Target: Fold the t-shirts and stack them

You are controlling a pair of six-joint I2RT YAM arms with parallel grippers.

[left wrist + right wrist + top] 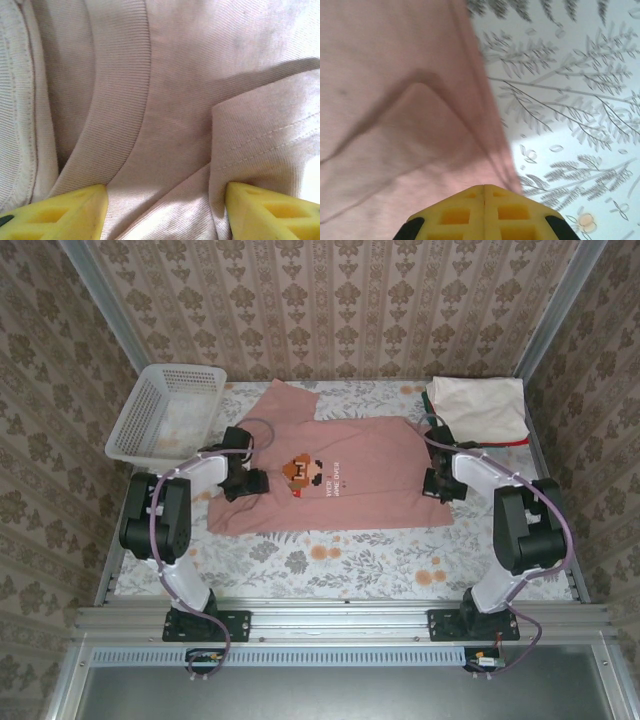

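The pink tee (350, 475) lies spread flat across the middle of the desk (330, 562), turned sideways, with its collar (120, 100) to the left and its hem to the right. One sleeve (287, 400) points toward the far wall. The pixel-character print (298, 472) faces up, left of the tee's middle, with a few lines of small text just right of it.

The left fingers (247, 481) sit on the tee's collar end. In the left wrist view they stand wide apart. The ribbed collar curves between them, and a raised fold of cloth lies against the right-hand one. They grip nothing.

The right fingers (485, 210) are at the tee's hem end, on its near right corner. In the right wrist view they are pressed together over the hem's edge, and two creases in the cloth run in toward them, so they seem to pinch the tee. Floral desk cloth lies bare just beyond that edge.

Off the tee's far right corner sits a stack of folded tees. A cream tee (480, 405) is on top, and the edge of a red tee (512, 443) shows below it, close behind the right arm's wrist. Off the tee's far left corner stands a white basket (135, 430), apart from the sleeve and just behind the left arm.
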